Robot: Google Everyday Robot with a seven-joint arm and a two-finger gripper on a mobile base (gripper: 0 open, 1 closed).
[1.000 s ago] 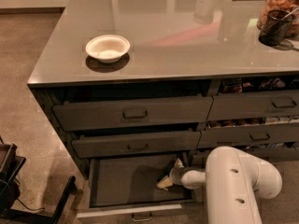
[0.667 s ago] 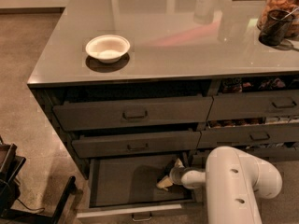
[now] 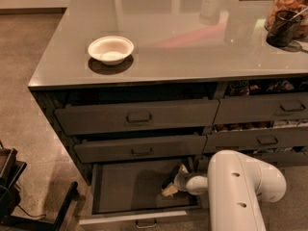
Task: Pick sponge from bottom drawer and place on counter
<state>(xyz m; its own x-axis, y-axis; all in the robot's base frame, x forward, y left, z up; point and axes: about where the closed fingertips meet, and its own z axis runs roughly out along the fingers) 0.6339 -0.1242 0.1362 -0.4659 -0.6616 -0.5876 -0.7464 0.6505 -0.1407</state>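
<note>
Gripper (image 3: 174, 183) of the robot is low inside the bottom drawer (image 3: 125, 186), near its right side, at the end of the white arm (image 3: 240, 186) that comes in from the right. It is directly at the drawer floor, and its yellow-tan fingers show at its tip. Whether it is spread or already pinching the sponge, I cannot tell. The drawer is pulled out far, while the two drawers above it are only a little open. The counter (image 3: 192, 47) carries a white bowl (image 3: 110, 49) on the left and has much free surface. I judge the task is about in the middle: the reach is done, but the sponge is not yet lifted or placed on the counter.
</note>
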